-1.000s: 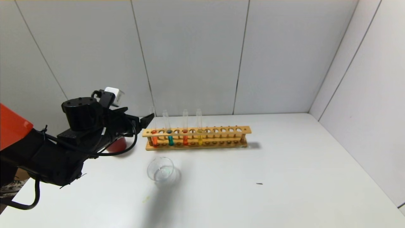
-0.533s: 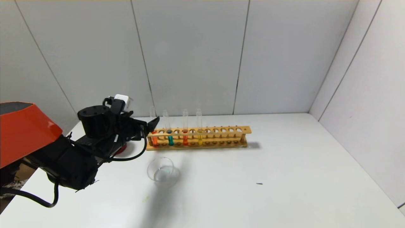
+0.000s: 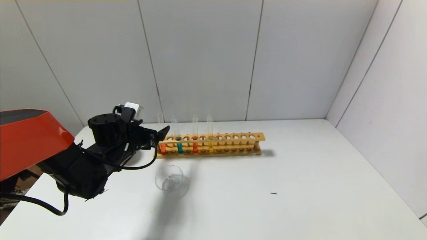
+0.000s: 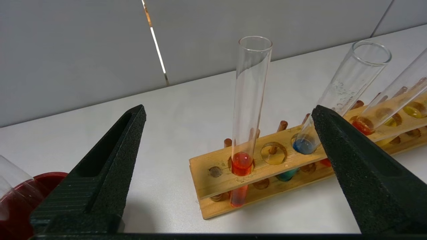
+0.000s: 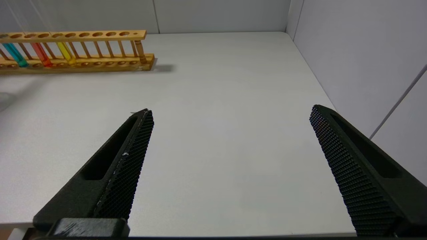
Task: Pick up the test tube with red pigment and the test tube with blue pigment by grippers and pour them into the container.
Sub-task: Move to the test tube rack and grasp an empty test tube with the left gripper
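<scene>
1. Left wrist view, gripper: one left gripper (image 4: 230, 123), jaws spread wide and empty, level with the end of the wooden rack (image 4: 217, 181). The test tube with red pigment (image 4: 248, 110) stands upright in the end hole, between the two jaws but touched by neither.
2. Test tube with blue pigment (image 4: 347, 83): one, two holes along the rack, leaning, partly behind one jaw.
3. Other tubes: one with deeper orange-red liquid (image 3: 195, 133) and one with yellow liquid (image 3: 210, 131). Four tubes in all, every one seated in the rack.
4. Container (image 3: 170, 179): one clear glass dish on the table (image 3: 300, 186), in front of the rack's left end, apart from it.
5. Dark red cup (image 4: 20, 196): one, just beside the left gripper.
6. Right gripper (image 5: 230, 113): one, jaws spread and empty, idle over bare table well away from the rack.
7. Risk, wrong neighbour: the far jaw lies close to the blue tube; closing off-centre could knock or tilt it.
8. Risk, rack: a jaw tip catching the wood could drag the whole rack and disturb all four tubes.
9. Risk, grip: smooth slim glass may slip or swing if pinched too near its open mouth, spilling pigment short of the dish.
10. Risk, pour: the dish is shallow; a fast tilt may splash.
</scene>
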